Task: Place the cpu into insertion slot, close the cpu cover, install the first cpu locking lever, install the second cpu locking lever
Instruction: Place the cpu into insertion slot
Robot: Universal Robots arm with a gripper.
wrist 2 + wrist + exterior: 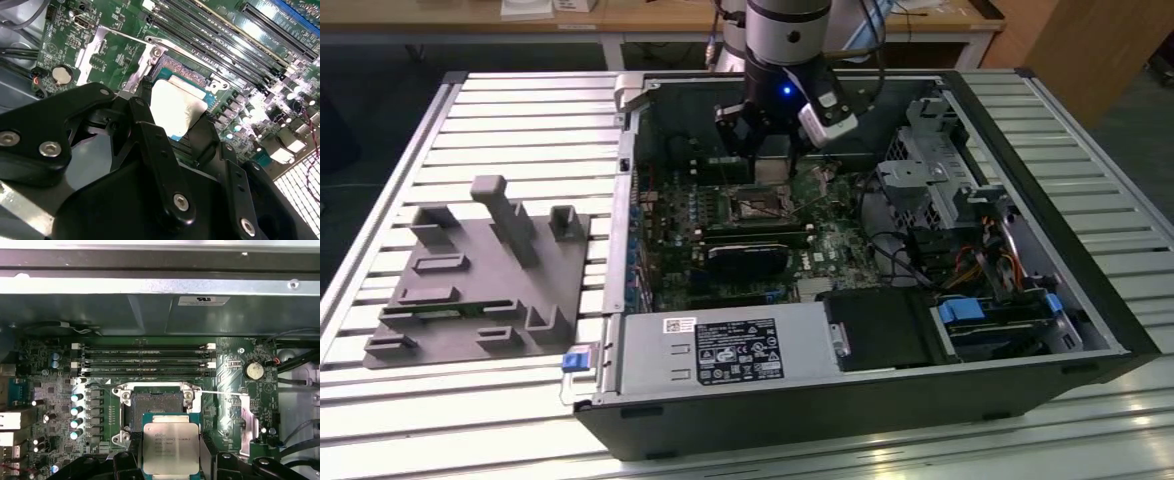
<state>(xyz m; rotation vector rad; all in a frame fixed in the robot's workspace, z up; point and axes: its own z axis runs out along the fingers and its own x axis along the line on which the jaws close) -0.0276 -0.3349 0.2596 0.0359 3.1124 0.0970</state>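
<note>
I see the gripper [170,463] clamped on the cpu [170,444], held just by the insertion slot [156,402] (not seated in it). The cpu cover [90,50] stands flipped open beside the slot.

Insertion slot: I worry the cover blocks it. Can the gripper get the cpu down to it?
Probably yes: the cpu cover lies swung open beside the insertion slot, its centre bare, with the gripper holding the cpu close by.
</note>
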